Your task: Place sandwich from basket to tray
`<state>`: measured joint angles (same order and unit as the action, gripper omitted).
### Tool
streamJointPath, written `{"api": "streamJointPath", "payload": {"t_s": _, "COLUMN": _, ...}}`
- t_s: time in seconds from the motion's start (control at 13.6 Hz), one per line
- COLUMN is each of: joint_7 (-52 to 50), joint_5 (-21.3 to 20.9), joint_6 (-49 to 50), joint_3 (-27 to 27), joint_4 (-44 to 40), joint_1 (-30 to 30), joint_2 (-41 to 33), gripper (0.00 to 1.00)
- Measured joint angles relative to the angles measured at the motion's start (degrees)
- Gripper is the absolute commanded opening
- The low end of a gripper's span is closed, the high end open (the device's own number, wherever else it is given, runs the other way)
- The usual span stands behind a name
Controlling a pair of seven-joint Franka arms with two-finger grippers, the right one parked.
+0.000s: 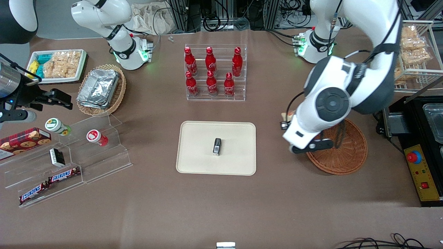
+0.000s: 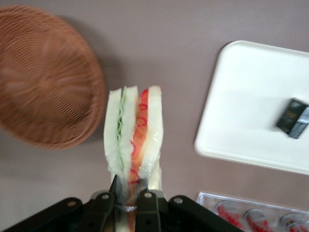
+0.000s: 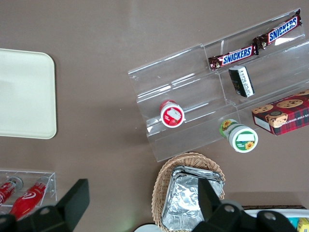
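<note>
brown desk (image 1: 214, 207) is seen under everything. the sandwich (image 2: 133, 135) is pinched by the pincer (image 2: 126, 199), lifted between the basket (image 2: 46, 77) and the tray (image 2: 251, 111). a small black packet (image 1: 217, 146) is seen on the tray.

Legible text: "SNICKERS" is printed on two chocolate bars (image 1: 49, 183) on the clear acrylic stand (image 1: 65, 159) at the lower left of the front view; the same bars (image 3: 253, 42) show at the upper right of the right wrist view. The red bottles (image 1: 211, 72) carry white script, unreadable. The gripper (image 2: 126, 205), holding the sandwich (image 2: 134, 135), bears no text.
</note>
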<state>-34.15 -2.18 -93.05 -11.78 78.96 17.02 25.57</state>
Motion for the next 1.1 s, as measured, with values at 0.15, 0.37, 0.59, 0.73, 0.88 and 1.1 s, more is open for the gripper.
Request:
{"api": "streamJointPath", "payload": {"t_s": 0.15, "joint_7": -0.1, "joint_5": -0.1, "joint_6": -4.4, "joint_3": -0.1, "joint_4": 0.1, "joint_1": 3.5, "joint_2": 3.1, "gripper": 0.0}}
{"api": "streamJointPath", "payload": {"t_s": 0.37, "joint_7": -0.2, "joint_5": -0.1, "joint_6": -12.8, "joint_3": -0.1, "joint_4": 0.2, "joint_1": 7.0, "joint_2": 8.4, "gripper": 0.0}}
{"api": "streamJointPath", "payload": {"t_s": 0.59, "joint_7": -0.2, "joint_5": -0.5, "joint_6": -19.6, "joint_3": -0.1, "joint_4": 0.3, "joint_1": 8.3, "joint_2": 13.6, "gripper": 0.0}}
{"api": "streamJointPath", "payload": {"t_s": 0.73, "joint_7": -0.1, "joint_5": -0.7, "joint_6": -23.0, "joint_3": -0.1, "joint_4": 0.3, "joint_1": 8.5, "joint_2": 16.7, "gripper": 0.08}}
{"api": "streamJointPath", "payload": {"t_s": 0.88, "joint_7": -0.1, "joint_5": -0.7, "joint_6": -24.9, "joint_3": -0.1, "joint_4": 0.3, "joint_1": 8.5, "joint_2": 18.9, "gripper": 0.5}}
{"api": "streamJointPath", "payload": {"t_s": 1.1, "joint_7": -0.5, "joint_5": -0.4, "joint_6": -25.7, "joint_3": -0.1, "joint_4": 0.3, "joint_1": 8.5, "joint_2": 20.2, "gripper": 1.0}}
